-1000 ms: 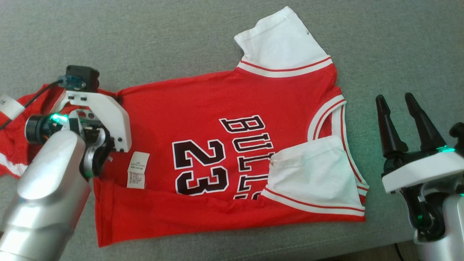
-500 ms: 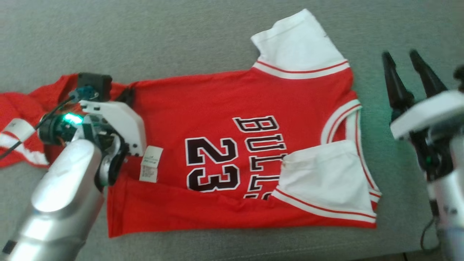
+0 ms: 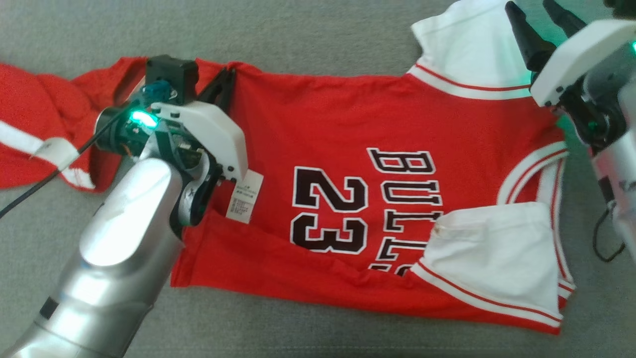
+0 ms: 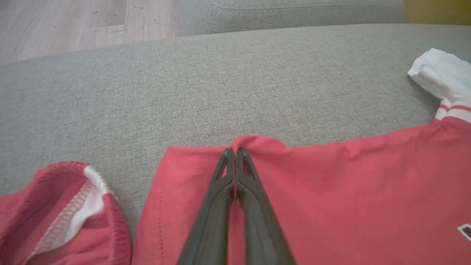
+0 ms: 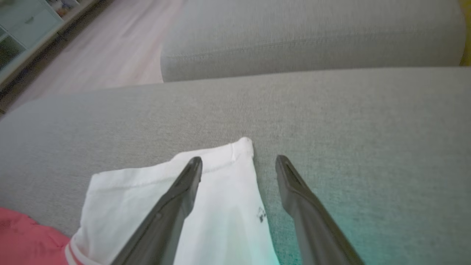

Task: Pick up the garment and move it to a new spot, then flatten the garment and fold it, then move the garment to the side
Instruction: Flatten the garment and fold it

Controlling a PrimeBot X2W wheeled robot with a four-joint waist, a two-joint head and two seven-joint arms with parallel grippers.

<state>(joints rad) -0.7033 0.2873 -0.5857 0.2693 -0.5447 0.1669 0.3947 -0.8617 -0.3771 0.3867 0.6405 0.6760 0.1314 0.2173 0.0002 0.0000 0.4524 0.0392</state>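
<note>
"The red cloth jersey with white sleeves (image 3: 348, 124) lay spread on the grey sofa seat (image 3: 298, 35). Who held it?"

"The left gripper (image 4: 234, 151) was pinched shut on its far edge. The right gripper (image 5: 239, 159) was open over one white sleeve (image 5: 224, 191). I thought it should pinch that corner, so both could pull gently."

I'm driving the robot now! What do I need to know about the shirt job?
Left gripper: shut on the jersey at its far edge, near the hem.
Right gripper: open over the far sleeve, holding nothing.
The jersey lies on the sofa, near edge folded over the print; shorts beside it, to the left.
Done: first fold, apparently. Left: finish folding, then move it aside.
</note>
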